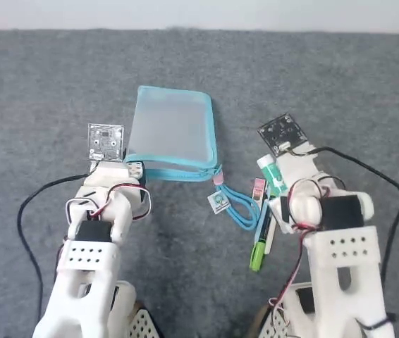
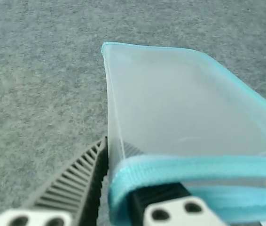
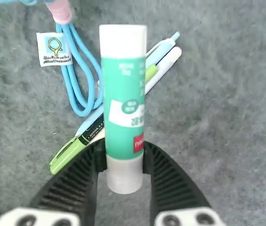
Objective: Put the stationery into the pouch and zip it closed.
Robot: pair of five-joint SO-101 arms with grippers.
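A translucent pouch (image 1: pixel 171 134) with blue trim lies on the grey mat, its zipper edge toward the arms. My left gripper (image 1: pixel 134 169) is shut on the pouch's near left corner (image 2: pixel 119 183). My right gripper (image 3: pixel 123 162) is shut on a green and white glue stick (image 3: pixel 122 99), held above the mat to the right of the pouch (image 1: pixel 270 172). Under it lie a green highlighter (image 1: pixel 259 250), a light blue pen (image 3: pixel 163 47) and a white pen (image 3: pixel 170 61). A blue cord loop (image 1: pixel 238 204) with a paper tag (image 1: pixel 218 203) trails from the pink zipper pull (image 1: pixel 217 179).
The grey carpet-like mat (image 1: pixel 44 91) spreads on all sides. A small pink item (image 1: pixel 258 187) lies by the pens. Black cables run beside both arm bases.
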